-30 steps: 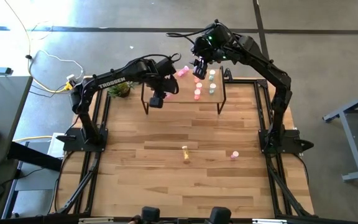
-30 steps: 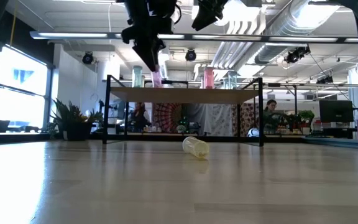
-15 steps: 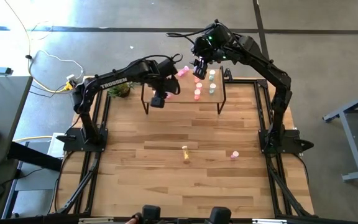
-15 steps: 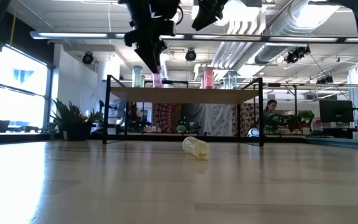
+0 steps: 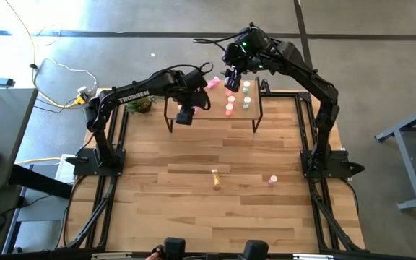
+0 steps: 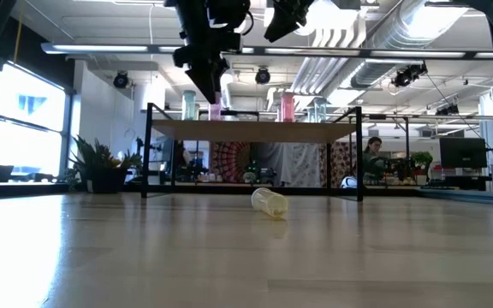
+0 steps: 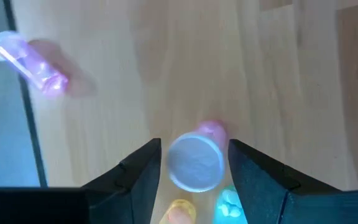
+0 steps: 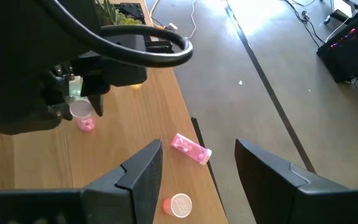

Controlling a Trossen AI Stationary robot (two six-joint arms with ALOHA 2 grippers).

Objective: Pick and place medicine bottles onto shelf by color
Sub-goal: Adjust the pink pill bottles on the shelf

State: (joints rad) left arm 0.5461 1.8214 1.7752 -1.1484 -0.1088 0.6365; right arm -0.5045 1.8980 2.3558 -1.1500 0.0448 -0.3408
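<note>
Bench [image 5: 193, 159] is carrying the whole work area, with the shelf [image 5: 215, 115] standing at its far side, between the two arm bases. The left arm [image 5: 132, 94] is reaching from the left and bending down over the shelf's left part. The right arm [image 5: 309, 72] is arching in from the right and waiting above the shelf's far edge.

The left pincer [image 5: 185, 115] is pointing straight down at the shelf top. Its fingers [image 7: 143, 174] are standing released on either side of an upright pink bottle [image 7: 194, 163], with a thin gap showing on each side of the pale cap. That bottle is resting on the light wood, on the shelf's left part. The right pincer [image 5: 231, 78] is about half open and gripping nothing.

The step in hand appears to be the release of this bottle:
- Keep both fingers clear of the cap before rising.
- Lift straight up; any sideways drift is likely to tip so small a cylinder.
- Avoid the second pink bottle [image 7: 30, 62], which is lying on its side near the shelf's edge.

Other medicine bottles [image 5: 231, 101] are standing on the shelf's right part. A yellow bottle [image 5: 215, 177] and a pink one [image 5: 272, 180] are waiting on the near bench.
</note>
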